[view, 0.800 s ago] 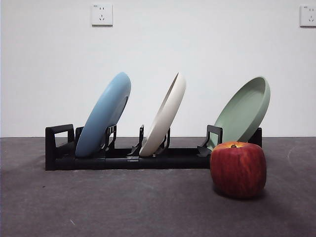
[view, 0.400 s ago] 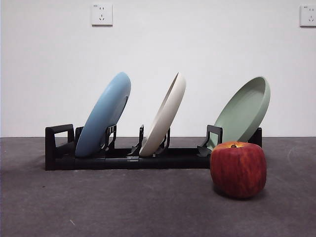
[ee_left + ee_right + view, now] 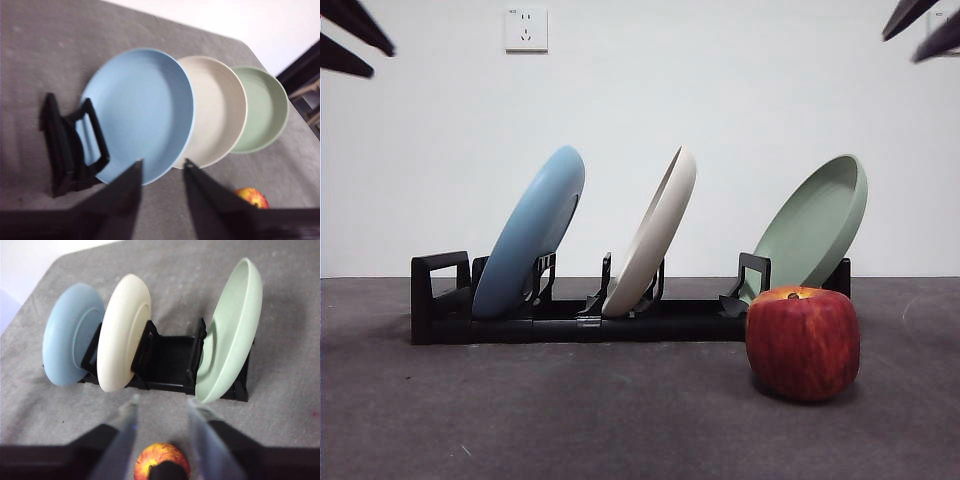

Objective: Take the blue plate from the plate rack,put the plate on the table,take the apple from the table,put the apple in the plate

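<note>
Plain white wall with sockets behind; dark grey speckled table [image 3: 570,420] below, bearing everything.

Nothing of the task done yet, by the look of it. Blue plate [image 3: 530,232] seated in the end slot of the plate rack [image 3: 570,325], next to the rack's looped handle, leaning toward the rack's middle. Touched by neither gripper. Cream-white plate [image 3: 655,232] in the rack's middle slot, sage-green plate [image 3: 815,225] at the far end from the handle, both tilted the same way. Apple [image 3: 803,343] on the table just in front of the rack's green-plate end, untouched, yellow stem patch up.

Left gripper [image 3: 161,172] above the rack, jaws spread with a clear gap, holding nothing, aimed near the blue plate's lower rim at the handle end. Right gripper [image 3: 161,407] also high, jaws parted and empty, hanging over the side of the rack where the apple lies, with the apple showing between them below. In the front view only black tips at the two top corners, well clear of the rack.

All four steps left: lifting the blue plate out of the rack, setting it flat on the table, picking up the apple, placing it in the plate. Likely first move for the left gripper, being nearest the blue plate.
</note>
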